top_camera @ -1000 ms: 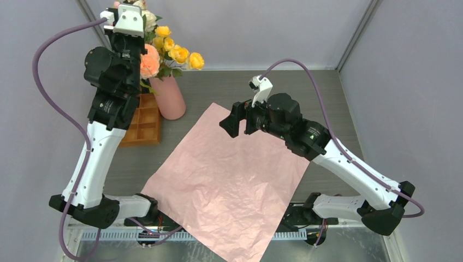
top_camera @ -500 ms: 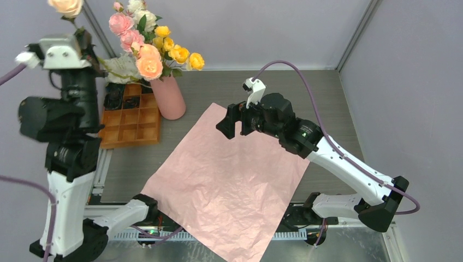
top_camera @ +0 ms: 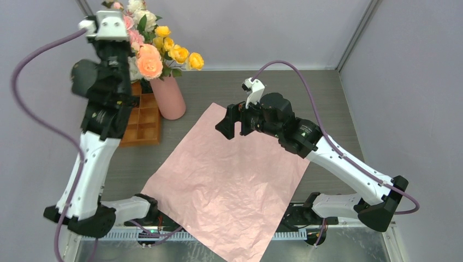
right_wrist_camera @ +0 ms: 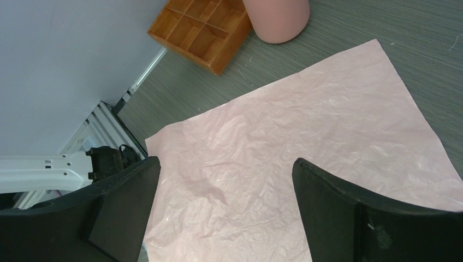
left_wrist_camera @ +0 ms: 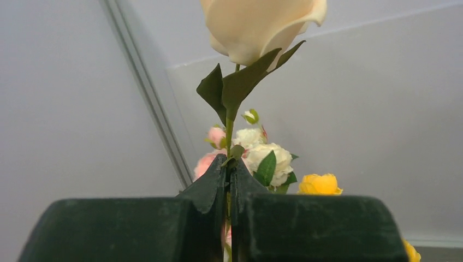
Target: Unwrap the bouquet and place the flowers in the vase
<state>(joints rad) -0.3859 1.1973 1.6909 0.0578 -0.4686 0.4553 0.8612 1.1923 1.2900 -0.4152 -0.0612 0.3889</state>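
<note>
The salmon-pink vase [top_camera: 169,98] stands at the back left and holds several flowers [top_camera: 148,64] in peach, yellow, pink and white. My left gripper [left_wrist_camera: 229,164] is raised high beside those blooms, shut on the green stem of a cream rose [left_wrist_camera: 262,27] that stands upright above the jaws. The vase's flowers [left_wrist_camera: 267,158] show just behind it. No wrapped bouquet is in view; a pink paper sheet [top_camera: 229,180] lies flat on the table. My right gripper [top_camera: 232,123] hovers open and empty over the sheet's far corner [right_wrist_camera: 284,136].
An orange compartment tray [top_camera: 143,119] sits left of the vase, partly behind my left arm. The vase's base [right_wrist_camera: 275,19] and the tray [right_wrist_camera: 202,33] show at the top of the right wrist view. Grey walls close in the back and sides.
Half a second ago my left arm stood out to the far left with the cream rose; it has swung back right, next to the vase's flowers. The right arm shifted slightly left, then held.
</note>
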